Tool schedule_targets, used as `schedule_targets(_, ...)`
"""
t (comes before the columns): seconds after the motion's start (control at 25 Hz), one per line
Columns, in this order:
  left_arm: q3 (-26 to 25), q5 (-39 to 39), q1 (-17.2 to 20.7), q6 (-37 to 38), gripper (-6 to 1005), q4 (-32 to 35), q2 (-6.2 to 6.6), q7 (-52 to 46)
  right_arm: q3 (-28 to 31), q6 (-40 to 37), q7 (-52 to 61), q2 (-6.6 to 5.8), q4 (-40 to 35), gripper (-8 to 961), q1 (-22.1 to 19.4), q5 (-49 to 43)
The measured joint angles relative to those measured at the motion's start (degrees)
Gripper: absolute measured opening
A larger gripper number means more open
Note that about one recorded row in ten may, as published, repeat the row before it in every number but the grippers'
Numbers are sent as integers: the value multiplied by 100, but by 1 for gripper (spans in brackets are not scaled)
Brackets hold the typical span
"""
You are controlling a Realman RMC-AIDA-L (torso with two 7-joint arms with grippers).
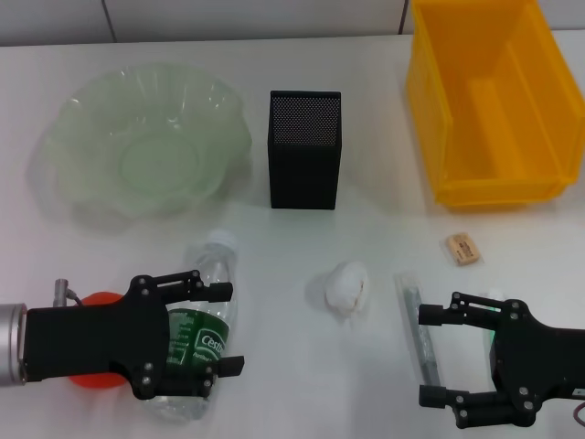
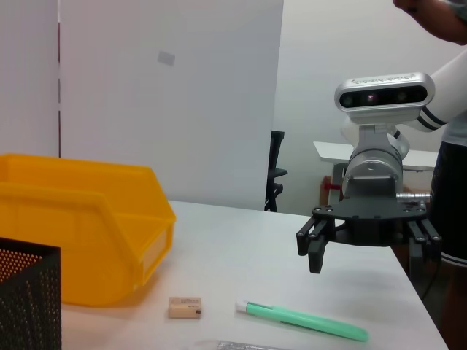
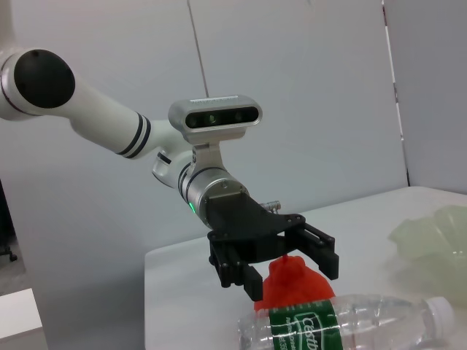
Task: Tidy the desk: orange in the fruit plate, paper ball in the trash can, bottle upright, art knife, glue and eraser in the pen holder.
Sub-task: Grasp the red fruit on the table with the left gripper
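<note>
Left gripper (image 1: 224, 329), jaws spread, straddles the bottle (image 1: 196, 343), which lies on its side near the front edge, beside the orange (image 1: 96, 375). Close on the labelled mid-body (not the cap), then pivot gently so the base seats flat. Right gripper (image 1: 430, 355) hovers open over the knife (image 1: 416, 334).

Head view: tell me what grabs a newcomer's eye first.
The bright yellow trash can stands at the far right of the desk, with the black mesh pen holder to its left. Up front, the left pincer hangs open over the lying bottle, the orange beside it. The white paper ball sits mid-desk.
</note>
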Motion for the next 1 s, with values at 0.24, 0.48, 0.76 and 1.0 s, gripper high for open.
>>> schedule_targets(0.24,0,1,44,6,776,2,11,-1,12,-4,-66,5,39,840,14,3)
schedule_targets(0.48,-420,-8,216,59,754,150,40,36,41,40,-69,4,62,840,32,12)
schedule_targets(0.76,-1454,30,748,12,729,193,280,25,56,59,-69,3,66,839,35,50)
schedule_targets(1.0,-1541,62,1111,-206,708,41,405,-6,40,70,-69,3,64,839,76,74)
